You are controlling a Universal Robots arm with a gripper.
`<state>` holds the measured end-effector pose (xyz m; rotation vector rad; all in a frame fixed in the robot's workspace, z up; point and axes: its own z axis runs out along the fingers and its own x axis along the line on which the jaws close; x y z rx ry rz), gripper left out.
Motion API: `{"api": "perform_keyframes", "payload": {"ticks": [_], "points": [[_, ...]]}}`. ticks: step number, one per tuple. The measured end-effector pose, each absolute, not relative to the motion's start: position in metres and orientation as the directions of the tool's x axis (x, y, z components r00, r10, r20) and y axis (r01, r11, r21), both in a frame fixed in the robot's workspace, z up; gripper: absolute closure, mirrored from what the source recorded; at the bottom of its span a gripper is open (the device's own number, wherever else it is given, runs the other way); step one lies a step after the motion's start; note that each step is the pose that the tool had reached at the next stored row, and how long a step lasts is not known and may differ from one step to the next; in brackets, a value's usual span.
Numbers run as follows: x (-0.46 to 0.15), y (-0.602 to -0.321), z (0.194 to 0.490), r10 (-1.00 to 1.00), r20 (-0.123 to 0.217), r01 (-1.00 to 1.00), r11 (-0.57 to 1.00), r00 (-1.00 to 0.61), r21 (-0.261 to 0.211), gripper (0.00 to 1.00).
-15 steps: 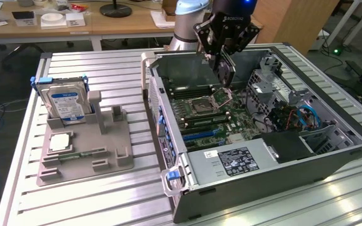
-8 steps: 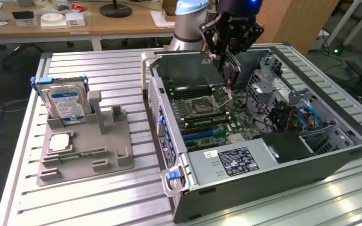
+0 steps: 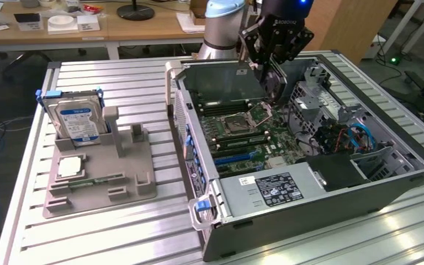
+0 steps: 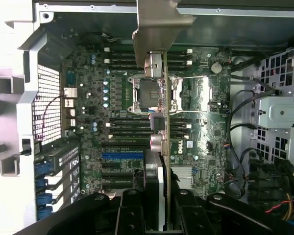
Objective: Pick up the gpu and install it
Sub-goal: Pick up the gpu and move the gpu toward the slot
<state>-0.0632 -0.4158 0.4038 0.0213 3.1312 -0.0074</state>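
Install step: jaws grip the gpu [image 3: 275, 83] above the motherboard [image 3: 245, 131]; seating calls for exact alignment, straight descent.

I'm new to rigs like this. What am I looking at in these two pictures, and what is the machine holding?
The machine is a robot arm ending in a gripper, a clamp with fingers. One picture comes from a camera standing off the arm. The other comes from a camera on the wrist, looking down past the gripper. On the metal table lies an open computer case with its motherboard exposed. At the exterior view's left is a grey holder with a hard drive standing in it and a memory stick lying flat. The gripper is shut on the gpu, a thin card, held on edge above the motherboard and apparently not yet in a slot.
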Motion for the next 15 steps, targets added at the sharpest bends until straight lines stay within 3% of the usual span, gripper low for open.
{"api": "perform_keyframes", "payload": {"ticks": [15], "points": [[-0.051,-0.416,0.403,0.013,-0.010,0.013,1.000,-1.000,-0.005,0.72]]}}
